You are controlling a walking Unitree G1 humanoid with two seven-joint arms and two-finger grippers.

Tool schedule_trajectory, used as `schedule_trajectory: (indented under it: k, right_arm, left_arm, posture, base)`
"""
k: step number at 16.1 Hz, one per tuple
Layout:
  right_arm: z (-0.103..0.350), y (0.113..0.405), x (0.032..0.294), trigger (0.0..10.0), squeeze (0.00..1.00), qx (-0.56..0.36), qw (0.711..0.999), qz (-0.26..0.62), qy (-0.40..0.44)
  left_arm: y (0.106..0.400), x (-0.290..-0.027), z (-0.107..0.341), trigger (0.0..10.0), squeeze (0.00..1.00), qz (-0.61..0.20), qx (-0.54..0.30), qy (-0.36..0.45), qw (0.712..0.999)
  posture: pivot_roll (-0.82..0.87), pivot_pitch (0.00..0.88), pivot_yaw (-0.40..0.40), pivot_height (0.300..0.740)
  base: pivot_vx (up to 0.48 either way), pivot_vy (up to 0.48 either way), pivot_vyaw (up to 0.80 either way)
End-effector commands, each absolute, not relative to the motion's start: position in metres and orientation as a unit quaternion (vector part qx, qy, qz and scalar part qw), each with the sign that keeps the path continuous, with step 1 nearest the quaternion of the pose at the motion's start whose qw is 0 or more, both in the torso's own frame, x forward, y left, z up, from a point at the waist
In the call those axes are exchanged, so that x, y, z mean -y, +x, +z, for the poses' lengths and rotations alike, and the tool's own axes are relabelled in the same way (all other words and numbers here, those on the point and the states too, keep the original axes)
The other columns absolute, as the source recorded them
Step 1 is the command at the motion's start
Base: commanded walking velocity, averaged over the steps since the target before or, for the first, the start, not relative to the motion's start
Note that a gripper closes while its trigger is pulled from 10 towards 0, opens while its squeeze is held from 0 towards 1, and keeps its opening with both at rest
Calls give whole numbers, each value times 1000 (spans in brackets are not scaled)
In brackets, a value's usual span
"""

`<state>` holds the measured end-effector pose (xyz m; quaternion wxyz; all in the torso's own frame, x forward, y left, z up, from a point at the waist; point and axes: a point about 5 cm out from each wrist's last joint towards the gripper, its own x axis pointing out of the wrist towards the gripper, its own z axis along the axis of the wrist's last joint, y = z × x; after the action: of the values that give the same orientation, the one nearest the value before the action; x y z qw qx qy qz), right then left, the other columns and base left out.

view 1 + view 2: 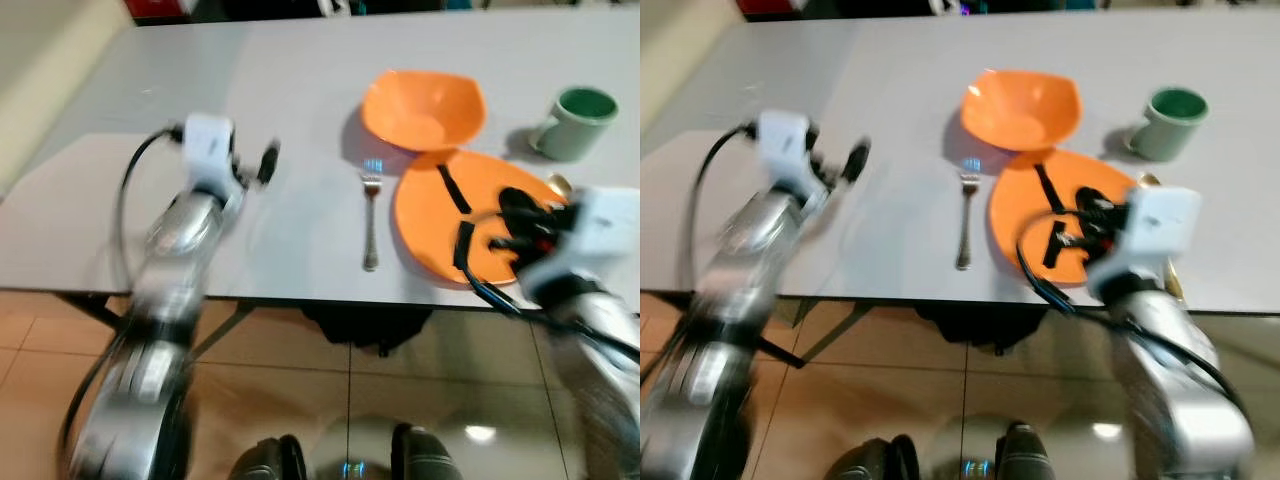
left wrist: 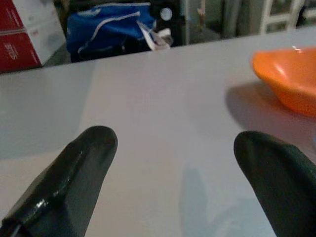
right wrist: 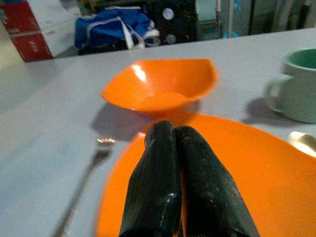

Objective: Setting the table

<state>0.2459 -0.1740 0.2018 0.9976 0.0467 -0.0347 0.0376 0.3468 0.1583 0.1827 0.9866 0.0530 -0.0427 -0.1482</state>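
We see the right gripper [image 3: 170, 148], jaws together, over the flat round orange plate [image 1: 440, 215]; the left gripper [image 2: 173, 163] has jaws apart above the grey table [image 1: 300, 120].

Fork [image 1: 371, 221] lies left of plate [image 1: 430, 235], bowl [image 1: 423, 108] behind, mug [image 1: 574, 123] right.

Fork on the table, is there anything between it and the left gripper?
Nothing visible. Bare grey table lies between the open left gripper and the fork. The orange plate and bowl sit on the fork's far side.
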Motion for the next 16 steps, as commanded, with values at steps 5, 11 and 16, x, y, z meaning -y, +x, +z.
schedule_trajectory:
  k: [5,11,16]
  right_arm:
    - [173,269,149,10000,0,3,997,34,76]
    - [169,290,158,10000,0,-6,996,24,87]
    - [165,300,148,10000,0,-9,996,47,71]
  left_arm:
    - [304,-158,164,10000,0,-112,12,73,991]
    - [296,-131,177,10000,416,-90,1,24,996]
    - [290,-141,176,10000,847,-66,-11,34,997]
  posture:
    - [-20,0,84,740]
    - [-37,0,-11,740]
    - [-29,0,-34,740]
  base:
    - [0,480,0]
    - [0,480,-667]
    - [0,480,-800]
